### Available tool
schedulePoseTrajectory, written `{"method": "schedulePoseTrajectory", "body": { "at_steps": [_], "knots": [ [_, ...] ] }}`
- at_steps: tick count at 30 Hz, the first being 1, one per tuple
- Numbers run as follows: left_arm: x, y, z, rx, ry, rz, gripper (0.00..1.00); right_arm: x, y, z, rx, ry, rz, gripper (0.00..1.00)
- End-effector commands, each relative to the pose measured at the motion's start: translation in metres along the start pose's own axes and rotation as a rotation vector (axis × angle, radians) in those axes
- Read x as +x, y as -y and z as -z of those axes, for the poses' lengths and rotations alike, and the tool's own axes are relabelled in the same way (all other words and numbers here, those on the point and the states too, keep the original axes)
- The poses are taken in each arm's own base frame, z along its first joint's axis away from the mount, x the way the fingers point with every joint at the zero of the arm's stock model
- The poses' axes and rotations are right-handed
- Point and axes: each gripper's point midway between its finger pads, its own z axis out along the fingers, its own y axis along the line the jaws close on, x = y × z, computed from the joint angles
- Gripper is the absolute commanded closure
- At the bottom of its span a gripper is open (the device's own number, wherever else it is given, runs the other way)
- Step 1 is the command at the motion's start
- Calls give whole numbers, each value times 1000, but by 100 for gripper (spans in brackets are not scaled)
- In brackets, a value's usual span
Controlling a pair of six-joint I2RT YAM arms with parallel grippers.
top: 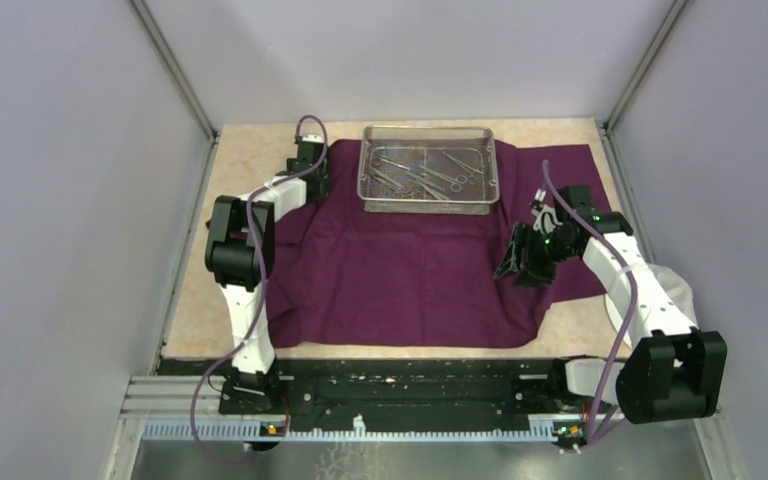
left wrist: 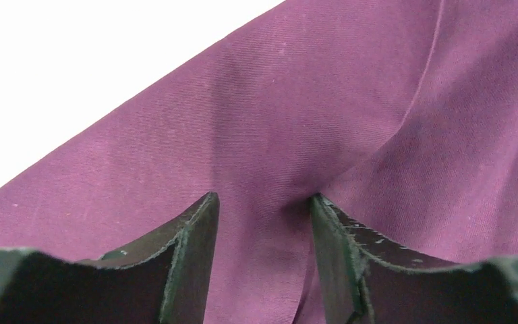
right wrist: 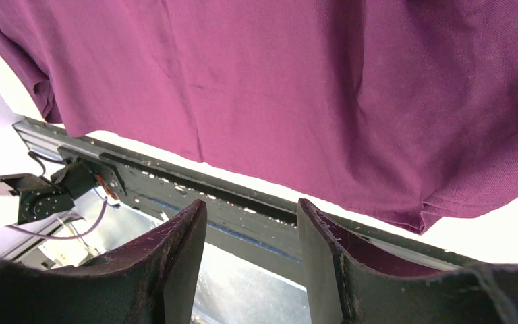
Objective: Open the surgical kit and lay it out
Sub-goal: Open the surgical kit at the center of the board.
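Note:
The dark purple wrap (top: 410, 270) lies spread open on the table. On its far part stands the silver wire-mesh tray (top: 365, 172), holding several steel instruments (top: 425, 172). My left gripper (top: 316, 190) is down on the wrap's far left corner. In the left wrist view its jaws (left wrist: 263, 202) stand apart, pressed onto the cloth (left wrist: 310, 101), with a raised fold between them. Over the wrap's right edge hovers my right gripper (top: 515, 266), tilted toward the near edge. It is open (right wrist: 251, 206) with nothing between its fingers, and the wrap (right wrist: 276, 81) hangs in view beyond.
A white cloth (top: 675, 290) lies under the right arm at the table's right side. The black mounting rail (top: 410, 385) runs along the near edge, also seen as the rail (right wrist: 243, 196) past the right fingers. Walls enclose the left, right and back.

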Motion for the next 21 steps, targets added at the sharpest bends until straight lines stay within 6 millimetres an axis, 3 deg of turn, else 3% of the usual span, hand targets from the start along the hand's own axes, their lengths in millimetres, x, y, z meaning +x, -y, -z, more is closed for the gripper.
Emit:
{"method": "schedulePoseTrajectory", "body": {
  "at_steps": [1,3,4,11,14,15,17,18,20,21],
  "knots": [
    [-26,-18,2,-84,66,-30,55,-1,-2,1,-3,20,31,48],
    [-34,-35,3,-170,86,-35,78,-1,-1,1,1,15,30,49],
    [-40,-49,4,-245,103,-43,82,-1,0,1,5,12,30,49],
    [-93,-109,2,-470,272,-79,91,12,7,-8,19,-47,9,50],
    [-118,-142,-5,-618,391,-132,82,21,13,-12,37,-77,11,51],
    [-137,-158,1,-699,495,-103,82,25,14,-13,41,-88,11,51],
    [-148,-188,-7,-824,521,-107,82,30,7,-14,20,-93,34,51],
    [-152,-199,-15,-871,511,-92,75,31,4,-13,10,-91,44,51],
    [-154,-229,-20,-963,491,-63,47,32,3,-13,4,-83,47,51],
    [-154,-229,-21,-964,485,-96,43,32,3,-12,2,-79,48,51]
  ]
}}
